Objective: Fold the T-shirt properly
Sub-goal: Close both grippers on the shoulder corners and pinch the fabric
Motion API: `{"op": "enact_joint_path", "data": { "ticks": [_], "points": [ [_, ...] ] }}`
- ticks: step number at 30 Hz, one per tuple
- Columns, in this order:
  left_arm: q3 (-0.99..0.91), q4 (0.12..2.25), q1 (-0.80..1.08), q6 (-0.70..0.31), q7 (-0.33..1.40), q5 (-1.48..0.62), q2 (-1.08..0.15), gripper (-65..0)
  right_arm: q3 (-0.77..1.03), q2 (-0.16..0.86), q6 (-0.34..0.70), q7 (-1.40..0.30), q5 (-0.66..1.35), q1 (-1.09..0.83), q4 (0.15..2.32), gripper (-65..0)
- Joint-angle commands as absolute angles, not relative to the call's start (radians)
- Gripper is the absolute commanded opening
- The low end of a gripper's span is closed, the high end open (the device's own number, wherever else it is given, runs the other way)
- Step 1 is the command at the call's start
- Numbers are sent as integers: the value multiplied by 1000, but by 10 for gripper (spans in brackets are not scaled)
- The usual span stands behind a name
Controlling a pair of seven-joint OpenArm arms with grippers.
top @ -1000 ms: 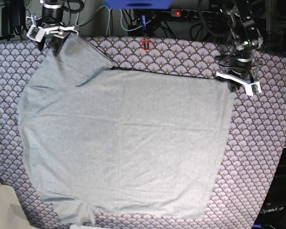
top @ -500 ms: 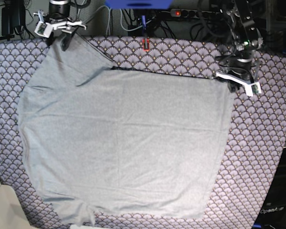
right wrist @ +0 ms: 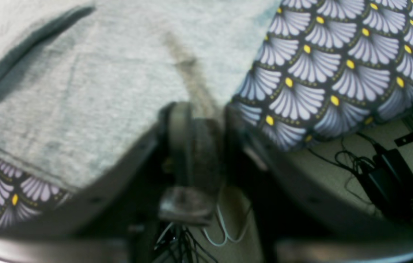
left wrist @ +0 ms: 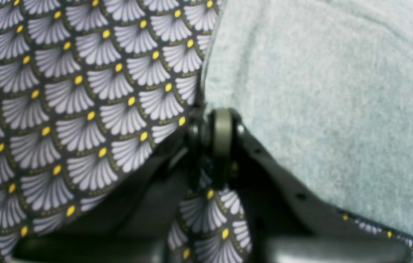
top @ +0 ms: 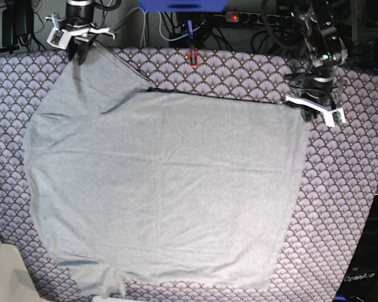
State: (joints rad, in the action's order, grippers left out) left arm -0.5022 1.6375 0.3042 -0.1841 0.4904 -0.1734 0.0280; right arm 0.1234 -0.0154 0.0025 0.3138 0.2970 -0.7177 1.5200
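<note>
The light grey T-shirt (top: 164, 182) lies spread flat over most of the table. My right gripper (top: 79, 53) is at the far left corner, closing on the shirt's edge. In the right wrist view the gripper (right wrist: 195, 120) is closing on a ridge of grey fabric (right wrist: 100, 91) right at the table's edge. My left gripper (top: 304, 110) sits at the shirt's far right corner. In the left wrist view the gripper (left wrist: 215, 124) is shut, with the corner of the shirt (left wrist: 319, 91) ending at its tips.
The purple fan-scale cloth (top: 346, 189) covers the table around the shirt. A red clip (top: 193, 58) sits on the far edge. Cables and a power brick (right wrist: 385, 175) lie on the floor beyond the table's edge. A pale object (top: 3, 270) stands at the near left.
My right gripper has moved a little right and toward the far edge. My left gripper has not moved.
</note>
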Motion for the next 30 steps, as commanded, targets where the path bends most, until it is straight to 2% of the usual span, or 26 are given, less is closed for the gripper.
{"op": "enact_joint_path", "data": {
  "ticks": [1, 5, 14, 24, 30],
  "points": [
    [-504, 1658, 303, -185, 469, -179, 22, -611, 127, -10, 7, 315, 302, -728, 1534, -598],
    [-504, 1659, 305, -185, 469, -182, 22, -611, 124, 16, 7, 317, 302, -728, 1564, -624],
    [-506, 1733, 297, -183, 469, -177, 21, -611, 127, 84, 7, 308, 302, -727, 1696, -625],
    [-544, 1738, 255, -182, 470, -183, -1, -611, 130, 119, 7, 302, 298, -650, 1715, -621],
    [-545, 1738, 208, -186, 553, -177, -4, -611, 150, 134, 7, 186, 298, -567, 1730, -624]
  ]
}}
